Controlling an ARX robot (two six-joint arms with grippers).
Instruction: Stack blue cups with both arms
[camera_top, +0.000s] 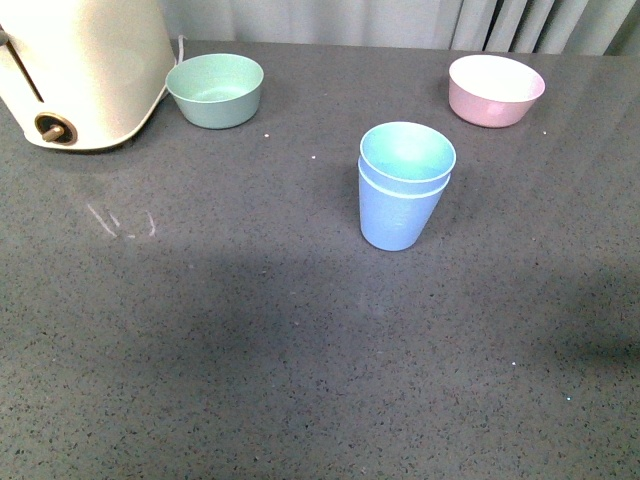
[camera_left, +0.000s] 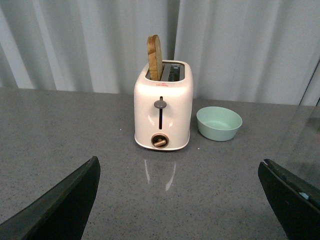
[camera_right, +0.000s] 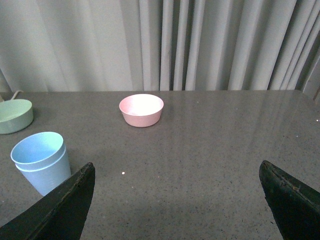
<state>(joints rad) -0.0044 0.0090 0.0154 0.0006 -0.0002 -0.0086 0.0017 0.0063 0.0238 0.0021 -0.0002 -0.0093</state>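
Note:
The two blue cups (camera_top: 404, 188) stand nested, one inside the other, upright on the grey table a little right of its middle. In the right wrist view the stacked cups (camera_right: 41, 161) show beside one finger. My right gripper (camera_right: 177, 197) is open and empty. My left gripper (camera_left: 180, 197) is open and empty, with bare table between its fingers. Neither arm shows in the front view.
A cream toaster (camera_top: 80, 70) with a slice in its slot (camera_left: 154, 57) stands at the far left. A green bowl (camera_top: 215, 90) sits beside it. A pink bowl (camera_top: 495, 89) sits at the far right. Curtains hang behind the table.

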